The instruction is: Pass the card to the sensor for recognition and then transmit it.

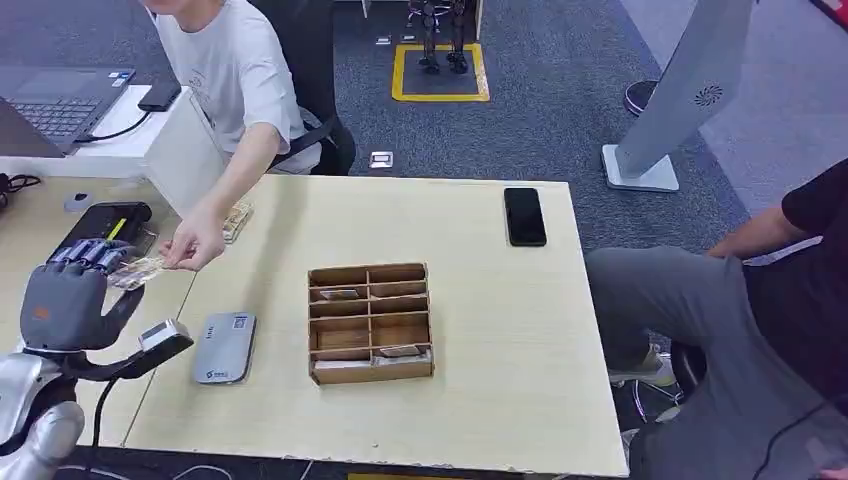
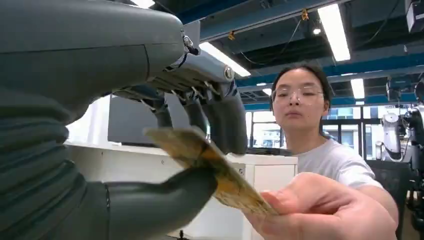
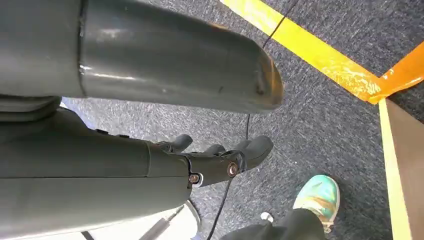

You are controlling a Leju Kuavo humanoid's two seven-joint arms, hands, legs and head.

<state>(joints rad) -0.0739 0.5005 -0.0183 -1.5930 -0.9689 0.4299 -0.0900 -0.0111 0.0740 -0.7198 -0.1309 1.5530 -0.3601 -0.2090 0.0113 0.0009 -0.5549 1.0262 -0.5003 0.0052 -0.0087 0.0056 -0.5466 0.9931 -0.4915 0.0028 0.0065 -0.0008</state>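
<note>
My left hand (image 1: 65, 295) is raised over the table's left end and has a yellowish card (image 1: 138, 270) between thumb and fingers, not yet pinched. A person's hand (image 1: 197, 243) grips the card's other end. Up close, the card (image 2: 210, 165) lies on my thumb with the darker fingers (image 2: 225, 120) just above it, and the person's fingers (image 2: 320, 210) clamp its far end. A small grey camera on a black bracket is mounted on my left wrist. My right hand (image 3: 220, 157) hangs beside my body over the carpet, its fingers extended, holding nothing.
A grey flat device (image 1: 225, 347) lies on the table (image 1: 500, 300) beside a cardboard divider box (image 1: 370, 322). A black phone (image 1: 525, 215) lies at the far side, a black box (image 1: 105, 225) at the left. A second person sits at the right edge (image 1: 760, 300).
</note>
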